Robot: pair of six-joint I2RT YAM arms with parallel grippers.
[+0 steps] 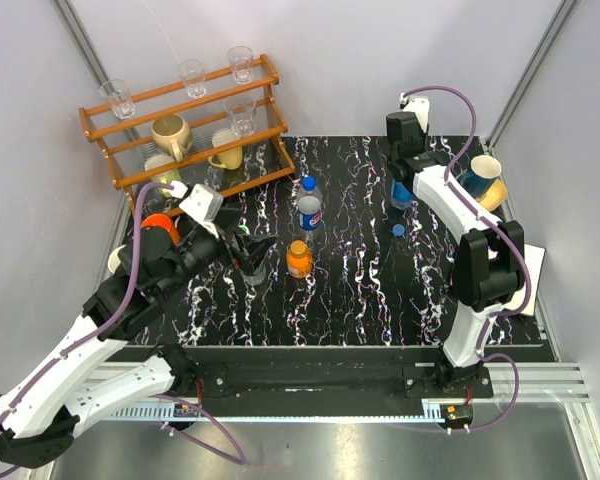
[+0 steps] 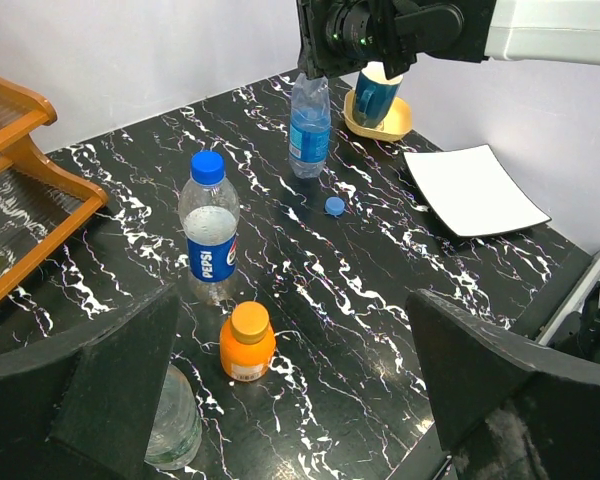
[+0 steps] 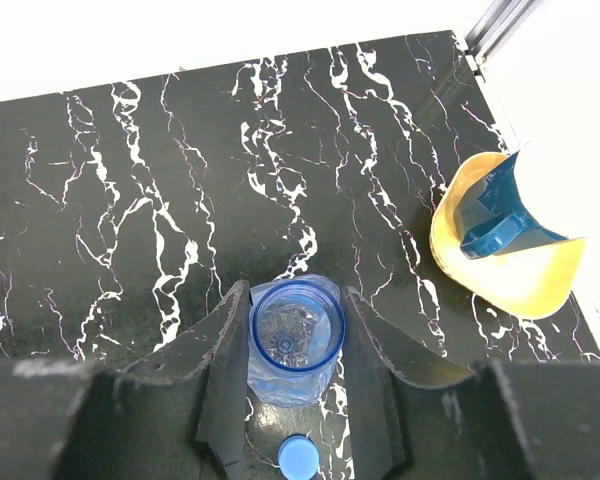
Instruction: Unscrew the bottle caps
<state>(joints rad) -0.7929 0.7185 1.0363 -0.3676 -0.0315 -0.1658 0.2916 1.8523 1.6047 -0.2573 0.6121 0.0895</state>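
**Capped bottles stand nearest the left arm**
Left gripper, jaws spread wide, faces the upright blue-red label bottle and orange bottle. Right gripper brackets the uncapped blue bottle; whether it pinches is unclear.

Squat bottle just before capped tall bottle; loose cap beside uncapped bottle.

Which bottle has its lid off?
The see-through blue bottle the right gripper holds: its mouth is open, and its blue cap lies on the table. The Pepsi bottle and orange bottle are capped. The fourth bottle's top is hidden.
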